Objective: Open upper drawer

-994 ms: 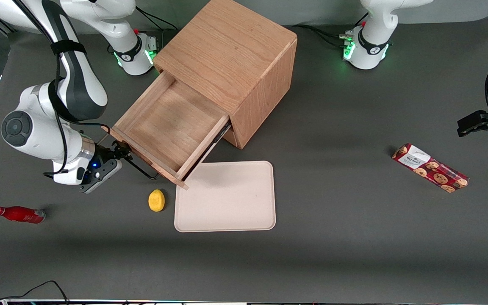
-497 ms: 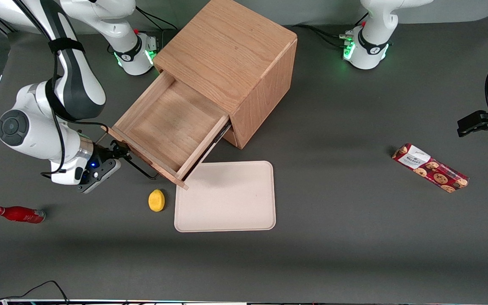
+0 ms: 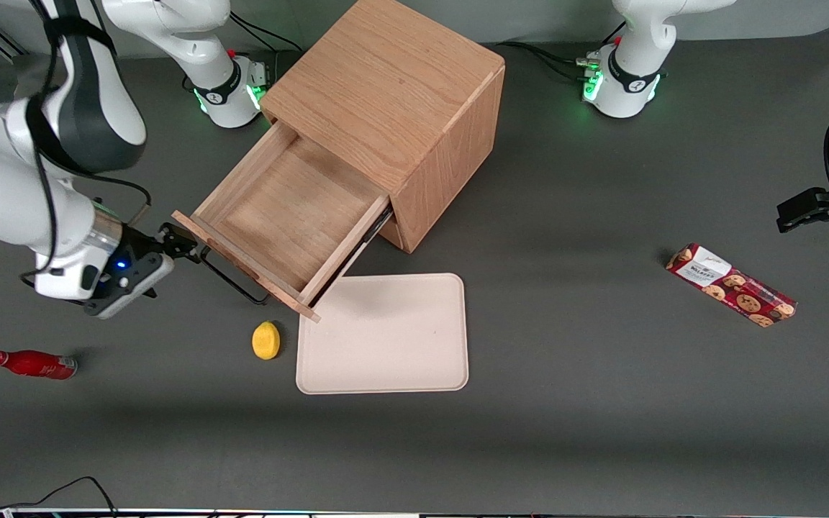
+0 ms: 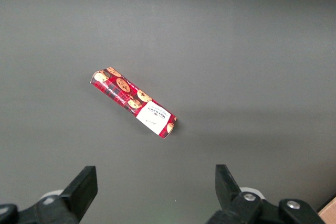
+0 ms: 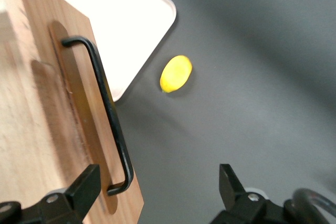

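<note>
Dark grey matting covers the whole table, and on it sits the boxy light-oak cabinet, angled so its front faces the working arm's end. You have the upper drawer, a plain wooden tray with a thin black bar handle on its front panel, already drawn well out of the cabinet, its empty floor fully exposed. Your right gripper sits just off the handle at about nine o'clock from the drawer front, fingers spread and grasping nothing; the wrist view shows the black bar clear of both fingers, with open mat between them. To my eye the pull is done, so what remains is a clean retreat: draw the gripper straight away from the drawer front, along the line of the pull, so that neither finger hooks the bar and drags the drawer or twists the cabinet. Mind the small yellow lemon-shaped object lying at roughly six o'clock from the handle, and the cream rectangular tray beside it, whose corner lies under the drawer's nearer front corner; keep the arm high enough to pass above both. The red bottle lying toward the working arm's end stays well apart, but avoid sweeping low in that direction.
</note>
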`<state>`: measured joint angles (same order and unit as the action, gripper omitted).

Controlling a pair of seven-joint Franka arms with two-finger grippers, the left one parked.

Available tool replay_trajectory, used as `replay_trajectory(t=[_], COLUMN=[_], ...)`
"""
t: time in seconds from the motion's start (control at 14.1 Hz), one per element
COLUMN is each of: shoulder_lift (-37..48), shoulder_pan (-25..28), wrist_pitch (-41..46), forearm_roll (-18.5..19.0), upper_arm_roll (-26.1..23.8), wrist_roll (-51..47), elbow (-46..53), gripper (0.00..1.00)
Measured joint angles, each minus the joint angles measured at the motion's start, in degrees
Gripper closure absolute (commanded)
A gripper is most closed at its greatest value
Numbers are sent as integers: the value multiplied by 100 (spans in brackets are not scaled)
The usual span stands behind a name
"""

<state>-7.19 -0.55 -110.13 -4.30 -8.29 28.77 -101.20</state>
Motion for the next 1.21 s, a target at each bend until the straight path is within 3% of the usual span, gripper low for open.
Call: replay_trajectory(t=[0.28,0.71,0.99,1.21], shoulder_lift=[491,1283,1700,1786], shoulder_pan=[1,106,388,603], wrist_pitch=[36,874,1801,2088], forearm_roll=[5,15,752,890], upper_arm_roll=[174,890,1399,1404], wrist_roll=[-1217,-1730,-2164,-2784], elbow=[31,69,124,125], gripper=[0,0,0,0])
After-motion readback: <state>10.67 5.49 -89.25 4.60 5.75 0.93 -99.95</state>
